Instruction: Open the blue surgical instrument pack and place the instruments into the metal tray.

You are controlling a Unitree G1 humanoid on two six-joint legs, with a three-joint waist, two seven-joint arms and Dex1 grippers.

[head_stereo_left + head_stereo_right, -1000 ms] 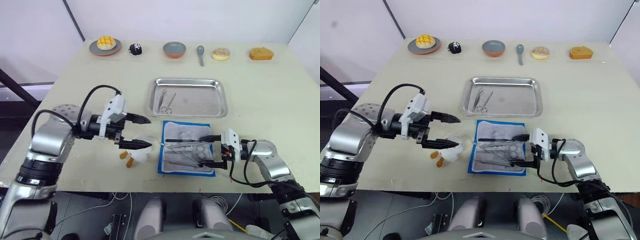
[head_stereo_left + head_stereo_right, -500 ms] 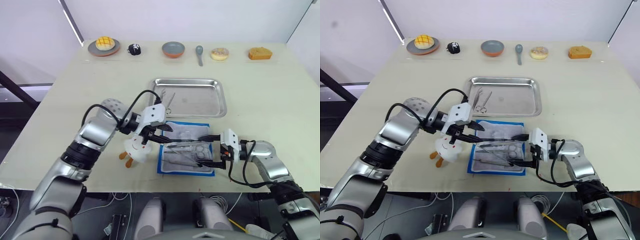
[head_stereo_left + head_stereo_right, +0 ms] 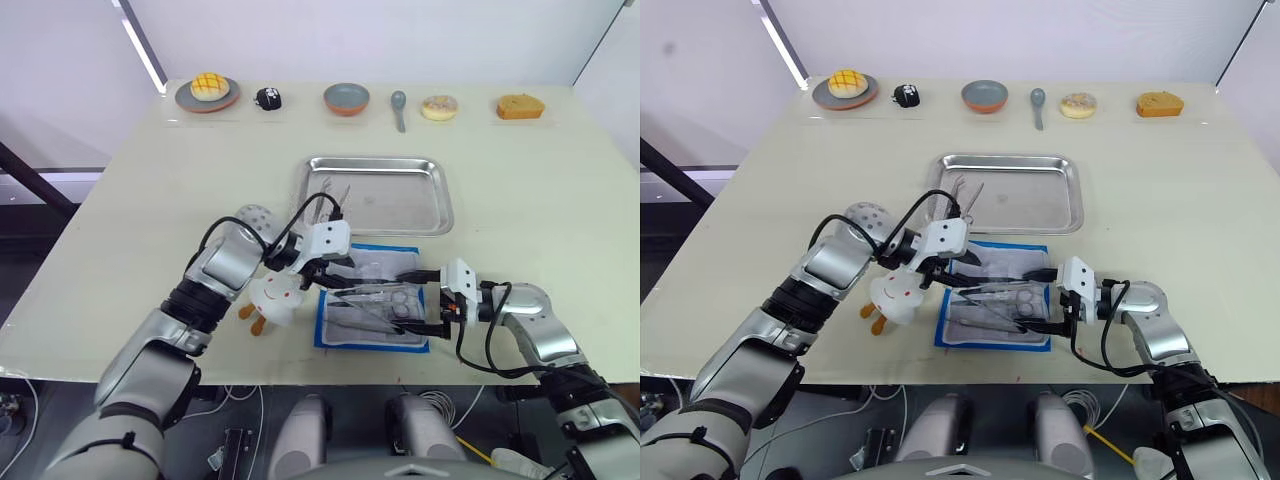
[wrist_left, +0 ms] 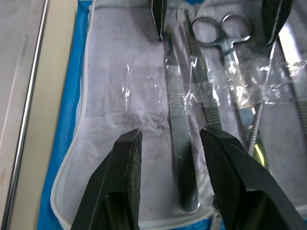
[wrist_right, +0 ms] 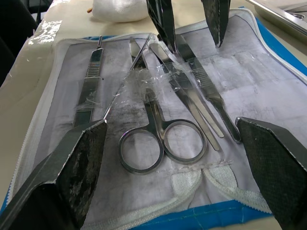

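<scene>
The blue surgical instrument pack (image 3: 337,335) lies open near the table's front edge, its whitish lining up. Several instruments rest in its clear pockets, among them scissors (image 5: 154,139), forceps (image 5: 199,93) and a flat handle (image 4: 178,143). My left gripper (image 3: 350,275) hovers over the pack's left half, open, its fingers (image 4: 125,167) straddling the flat handle without touching it. My right gripper (image 3: 408,303) sits wide open at the pack's right side, with the scissors' rings between its fingers. The metal tray (image 3: 425,195) stands just behind the pack and holds two instruments (image 3: 330,197).
A white toy duck (image 3: 272,297) lies right beside the pack's left edge, under my left forearm. Along the far edge sit a plate with a bun (image 3: 209,92), a small black object (image 3: 268,97), a bowl (image 3: 347,98), a grey spoon (image 3: 400,106), a doughnut (image 3: 440,107) and a cake slice (image 3: 522,106).
My left arm has swung from left of the duck to over the pack, and its fingers have narrowed from wide open. The right arm has not moved.
</scene>
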